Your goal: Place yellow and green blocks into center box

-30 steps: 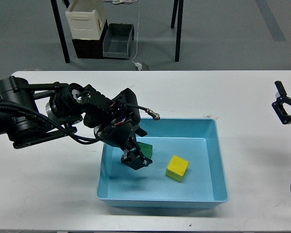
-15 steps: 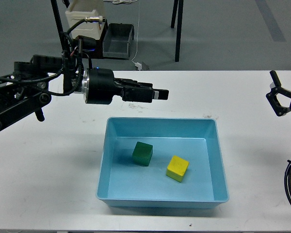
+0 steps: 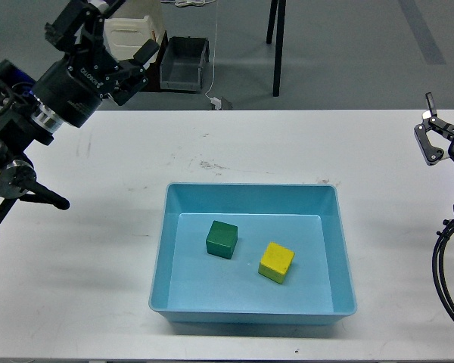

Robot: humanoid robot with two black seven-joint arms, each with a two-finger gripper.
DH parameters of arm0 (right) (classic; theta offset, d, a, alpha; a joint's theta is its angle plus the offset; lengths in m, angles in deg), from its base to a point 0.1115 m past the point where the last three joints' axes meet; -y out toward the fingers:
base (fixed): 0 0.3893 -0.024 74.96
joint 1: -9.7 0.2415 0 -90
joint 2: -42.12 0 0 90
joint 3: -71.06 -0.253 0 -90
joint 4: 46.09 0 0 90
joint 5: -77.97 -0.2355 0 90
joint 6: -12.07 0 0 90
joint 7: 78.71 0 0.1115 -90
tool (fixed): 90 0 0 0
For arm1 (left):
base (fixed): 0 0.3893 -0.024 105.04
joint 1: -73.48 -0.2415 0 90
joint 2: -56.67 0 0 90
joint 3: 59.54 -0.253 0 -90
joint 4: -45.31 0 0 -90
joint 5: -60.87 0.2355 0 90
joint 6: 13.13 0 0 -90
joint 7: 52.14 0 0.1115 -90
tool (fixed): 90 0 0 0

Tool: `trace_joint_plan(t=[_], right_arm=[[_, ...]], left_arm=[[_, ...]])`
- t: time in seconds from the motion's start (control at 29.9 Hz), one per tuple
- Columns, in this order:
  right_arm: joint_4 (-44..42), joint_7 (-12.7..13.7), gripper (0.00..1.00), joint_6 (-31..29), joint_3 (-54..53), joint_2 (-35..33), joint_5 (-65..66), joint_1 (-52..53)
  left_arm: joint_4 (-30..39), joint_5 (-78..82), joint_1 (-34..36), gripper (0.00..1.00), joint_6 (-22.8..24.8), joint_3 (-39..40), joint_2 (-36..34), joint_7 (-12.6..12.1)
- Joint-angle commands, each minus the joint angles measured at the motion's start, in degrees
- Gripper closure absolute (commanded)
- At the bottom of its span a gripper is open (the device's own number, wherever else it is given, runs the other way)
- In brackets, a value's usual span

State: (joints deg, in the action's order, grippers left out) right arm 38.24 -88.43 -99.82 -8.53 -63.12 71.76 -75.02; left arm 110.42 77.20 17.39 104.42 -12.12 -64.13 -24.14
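The white tabletop (image 3: 98,249) is spanning the full width of the head view and is carrying a light blue box (image 3: 327,195) near its centre. Faint dark scuff marks (image 3: 208,162) are showing on the tabletop just behind the box. The green block (image 3: 222,239) and the yellow block (image 3: 276,262) are both resting on the box floor, near each other but not touching, with the green one to the left.

The left gripper (image 3: 98,19) is raised at the upper left, well apart from the box; its jaws are released and holding nothing. The right gripper (image 3: 436,140) is hanging over the right edge of the tabletop; whether its jaws are released or clenched cannot be told.

Beyond the tabletop, a grey floor (image 3: 348,53) is extending back. A cream container (image 3: 136,30) is sitting on a dark crate beside a grey bin (image 3: 183,64), and black legs (image 3: 278,45) are standing nearby.
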Motion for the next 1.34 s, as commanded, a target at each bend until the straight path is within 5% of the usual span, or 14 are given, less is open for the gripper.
trace_joint_plan(t=[0.0, 0.27, 0.5, 0.73, 1.0, 1.3], right_arm=[[2.42, 0.66, 0.0, 0.09, -0.04, 0.38, -0.82, -3.24], [5.14, 0.84, 0.0, 0.09, -0.13, 2.49, -4.86, -10.28], [7.08, 1.19, 0.0, -0.34, -0.3, 2.49, -12.59, -15.91], [8.75, 2.86, 0.0, -2.19, -0.22, 2.49, -16.2, -21.53], [9.28, 2.86, 0.0, -3.16, -0.13, 3.37, -16.38, -24.79], [9.19, 2.86, 0.0, -3.25, -0.21, 5.04, -16.38, -26.11]], left_arm=[[0.98, -14.1, -1.91, 0.0, -0.65, 0.04, -3.56, 0.0], [5.64, -39.08, -13.24, 0.0, -1.79, 0.47, -4.27, -2.51], [12.49, -46.3, -21.33, 0.0, -2.67, 0.57, -4.62, -3.03], [19.35, -47.88, -28.19, 0.0, -4.78, 1.53, -4.54, -6.9], [23.22, -53.25, -34.53, 0.0, -4.43, 3.82, -4.27, -6.73], [24.36, -53.25, -36.55, 0.0, -4.25, 3.73, -3.75, -2.95]])
